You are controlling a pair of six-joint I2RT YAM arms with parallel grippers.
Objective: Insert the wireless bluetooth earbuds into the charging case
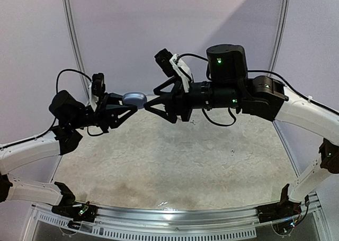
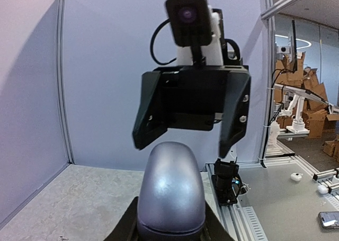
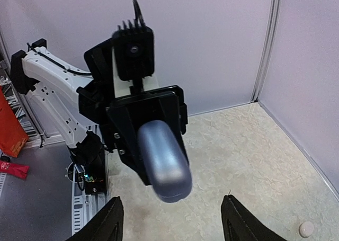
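The charging case, an oval grey-blue shell with its lid closed, is held in the air above the far middle of the table. My left gripper is shut on its left end, with the case sticking out between the fingers. My right gripper faces it from the right, open, its fingertips just short of the case's free end. In the right wrist view nothing lies between the right gripper's fingers. The earbuds are out of view.
The mottled beige table lies below both arms, with purple walls behind and at the sides. A small pale round object rests on the table near the back wall. An aluminium rail runs along the near edge.
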